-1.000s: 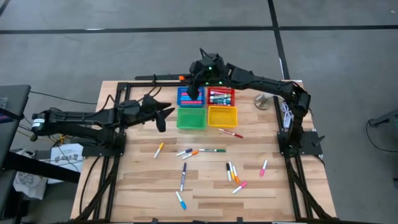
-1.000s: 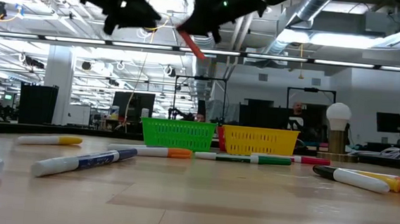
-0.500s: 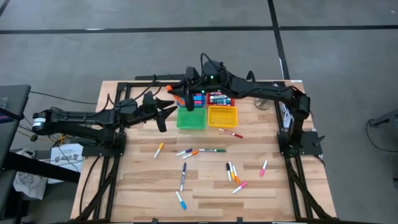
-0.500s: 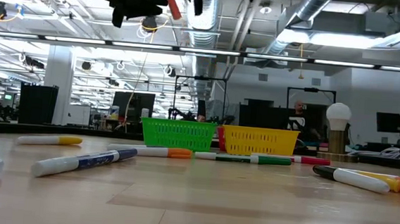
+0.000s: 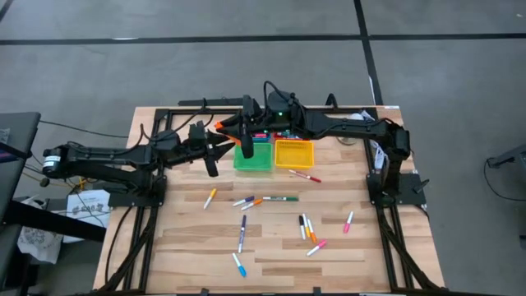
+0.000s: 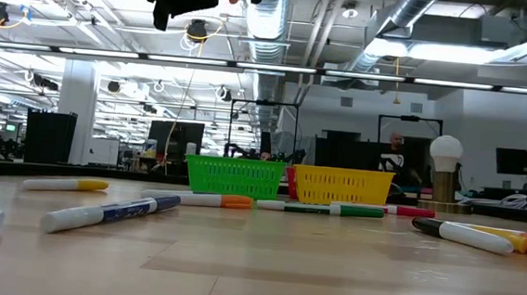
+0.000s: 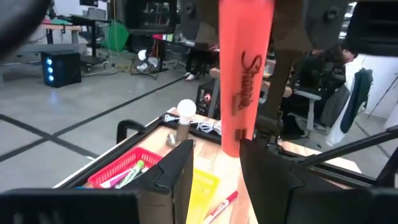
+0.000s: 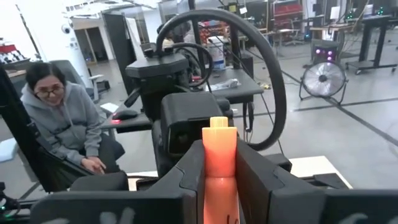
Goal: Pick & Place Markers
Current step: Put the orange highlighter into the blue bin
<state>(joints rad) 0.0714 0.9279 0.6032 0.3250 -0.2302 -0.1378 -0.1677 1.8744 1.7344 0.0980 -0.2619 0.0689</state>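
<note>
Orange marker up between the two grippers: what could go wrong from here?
1. The right gripper holds the orange marker only between its fingertips; a nudge from the left gripper just below it could tilt or drop it.
2. A drop may miss the green tray.

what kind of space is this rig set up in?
Looks like a large open robotics lab or workshop. The low view shows exposed ceiling ducts and rows of strip lights, with monitors and benches behind the wooden table. The right wrist view shows a seated person and a floor fan.
</note>
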